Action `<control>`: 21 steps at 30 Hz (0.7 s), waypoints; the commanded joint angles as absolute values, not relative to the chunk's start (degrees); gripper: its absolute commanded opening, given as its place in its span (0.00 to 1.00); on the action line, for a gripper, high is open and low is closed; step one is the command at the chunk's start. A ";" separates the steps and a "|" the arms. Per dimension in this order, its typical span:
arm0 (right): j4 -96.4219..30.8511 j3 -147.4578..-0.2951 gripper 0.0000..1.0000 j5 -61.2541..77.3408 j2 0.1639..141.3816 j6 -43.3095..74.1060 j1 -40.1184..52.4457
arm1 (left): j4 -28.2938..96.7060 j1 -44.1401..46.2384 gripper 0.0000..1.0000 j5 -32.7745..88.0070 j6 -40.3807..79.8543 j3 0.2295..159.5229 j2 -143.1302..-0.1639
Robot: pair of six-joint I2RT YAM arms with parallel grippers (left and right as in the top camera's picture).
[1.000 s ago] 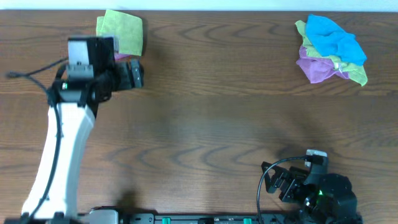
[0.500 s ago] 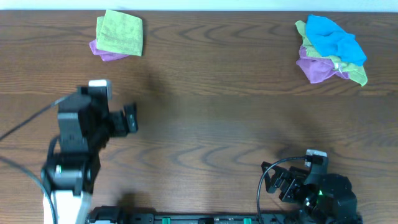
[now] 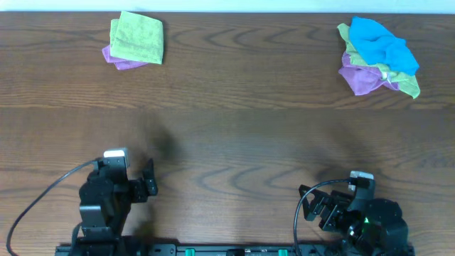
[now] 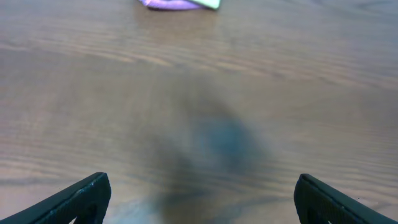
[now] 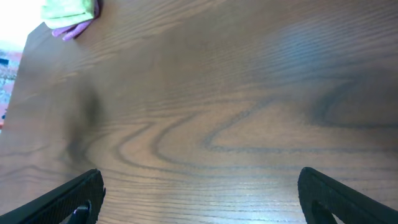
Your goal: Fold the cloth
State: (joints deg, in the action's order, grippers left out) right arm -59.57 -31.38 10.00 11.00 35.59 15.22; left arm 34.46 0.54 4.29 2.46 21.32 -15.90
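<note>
At the near edge of the table, the left jaws and the right jaws both stand wide apart, with nothing between them. At the far left, a folded green cloth lies on a purple cloth. At the far right sits a crumpled pile of cloths — blue on top.
</note>
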 commanded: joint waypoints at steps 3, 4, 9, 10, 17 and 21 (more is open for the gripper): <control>-59.64 -31.33 0.99 9.41 10.76 36.38 14.92 | 37.80 0.23 0.96 -1.65 1.23 19.16 -11.81; -59.64 -31.33 0.99 9.41 10.76 36.38 14.92 | 38.96 0.23 0.96 -1.93 1.23 18.83 -11.09; -59.64 -31.33 0.99 9.41 10.76 36.38 14.92 | 42.54 0.23 0.95 -1.98 1.15 17.82 -8.05; -59.64 -31.33 0.99 9.41 10.76 36.38 14.92 | 43.13 0.23 0.96 -1.91 0.60 17.67 -7.55; -59.64 -31.33 0.99 9.41 10.76 36.38 14.92 | 46.92 0.23 0.96 -1.96 -2.87 17.08 -4.60; -59.64 -31.33 0.99 9.41 10.76 36.38 14.92 | 49.30 0.23 0.96 -2.07 -3.29 16.51 -3.14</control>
State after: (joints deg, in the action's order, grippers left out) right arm -59.57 -31.38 10.00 11.00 35.59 15.22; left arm 48.53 0.45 -0.95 -1.85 17.63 -4.21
